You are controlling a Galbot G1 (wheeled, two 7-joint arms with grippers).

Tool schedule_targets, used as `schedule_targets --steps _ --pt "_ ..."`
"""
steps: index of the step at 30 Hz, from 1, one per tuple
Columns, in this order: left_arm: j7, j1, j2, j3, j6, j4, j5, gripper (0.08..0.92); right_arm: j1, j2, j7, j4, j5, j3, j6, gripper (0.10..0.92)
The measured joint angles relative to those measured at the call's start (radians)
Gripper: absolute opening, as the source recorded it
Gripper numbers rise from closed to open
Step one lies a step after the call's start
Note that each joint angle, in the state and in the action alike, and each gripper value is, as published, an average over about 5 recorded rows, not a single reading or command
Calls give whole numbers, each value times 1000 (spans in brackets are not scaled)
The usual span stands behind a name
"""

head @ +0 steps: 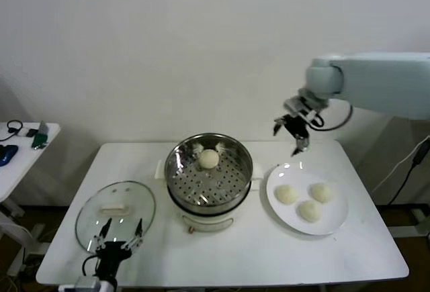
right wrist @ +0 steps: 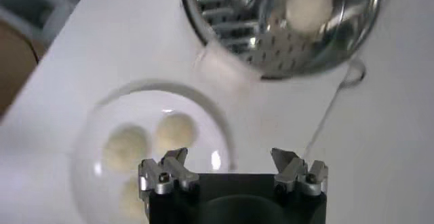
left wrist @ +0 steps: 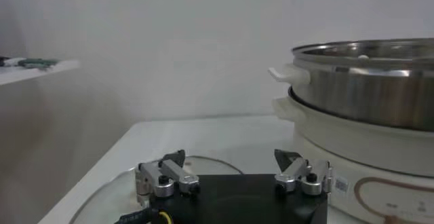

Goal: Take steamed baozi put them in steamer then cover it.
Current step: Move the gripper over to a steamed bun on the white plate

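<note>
One baozi (head: 209, 159) lies in the steel steamer (head: 181, 181) on its white pot base at the table's middle; it also shows in the right wrist view (right wrist: 308, 5). Three baozi (head: 287, 194) (head: 321, 192) (head: 310, 211) lie on a white plate (head: 338, 223) to the right. My right gripper (head: 290, 137) is open and empty, in the air above the plate's far edge. In the right wrist view (right wrist: 230, 161) it hangs over the plate (right wrist: 85, 144) and its baozi (right wrist: 175, 129). The glass cover (head: 138, 201) lies flat on the table at the left. My left gripper (head: 119, 233) is open and empty, low over the cover's near edge.
A small side table (head: 27, 151) with dark items stands at the far left. The white wall is close behind the table. The steamer's side (left wrist: 366, 89) fills the right of the left wrist view, with the cover's rim (left wrist: 210, 161) below my left gripper (left wrist: 230, 161).
</note>
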Motion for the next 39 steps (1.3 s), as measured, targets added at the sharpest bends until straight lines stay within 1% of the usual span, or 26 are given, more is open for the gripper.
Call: schedule_targets --steps 5,10,20,28,31,39 --pt "1 2 -1 -7 -3 2 0 823 -102 -46 37 3 -18 46 -96 823" --pt "1 11 0 -14 -9 6 1 823 -228 -58 63 -39 -54 119 -154 823" --pt "-1 32 -3 -25 -13 3 7 823 -453 -34 96 -152 -119 276 -203 823" --pt "-3 40 -7 -23 -16 -1 14 823 -565 -4 116 -226 -154 368 -218 822" --pt "-5 42 -7 -23 -18 -1 15 823 -591 5 118 -247 -160 389 -222 790" --pt "-9 45 -8 -25 -22 -1 15 823 -622 15 112 -274 -151 423 -227 600"
